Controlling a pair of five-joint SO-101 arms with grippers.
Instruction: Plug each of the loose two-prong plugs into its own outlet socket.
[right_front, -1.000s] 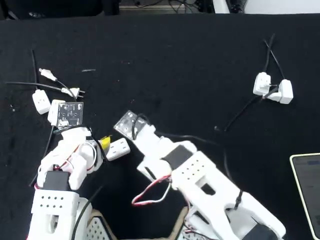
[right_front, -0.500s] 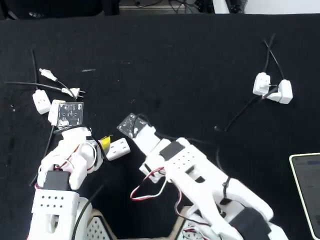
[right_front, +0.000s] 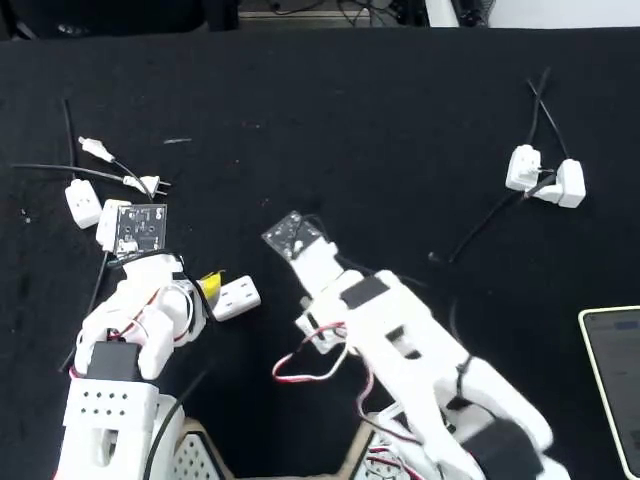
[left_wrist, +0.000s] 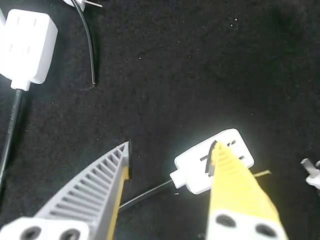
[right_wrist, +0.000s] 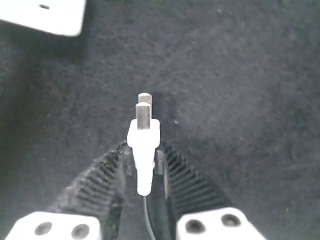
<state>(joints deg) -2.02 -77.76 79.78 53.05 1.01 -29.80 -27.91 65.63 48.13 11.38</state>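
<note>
Under me lay a table (right_front: 400, 110) draped in black cloth, evenly lit. Past its far edge I saw tangled cables (right_front: 350, 12) and a white surface (right_front: 560, 12); a pale-rimmed screen (right_front: 615, 380) sat by the table's edge.

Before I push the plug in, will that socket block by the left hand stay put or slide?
Likely slides: the socket block looks small, light plastic, loose on cloth. Its thin cord probably won't anchor it. The left hand is open, not clamping it.
</note>
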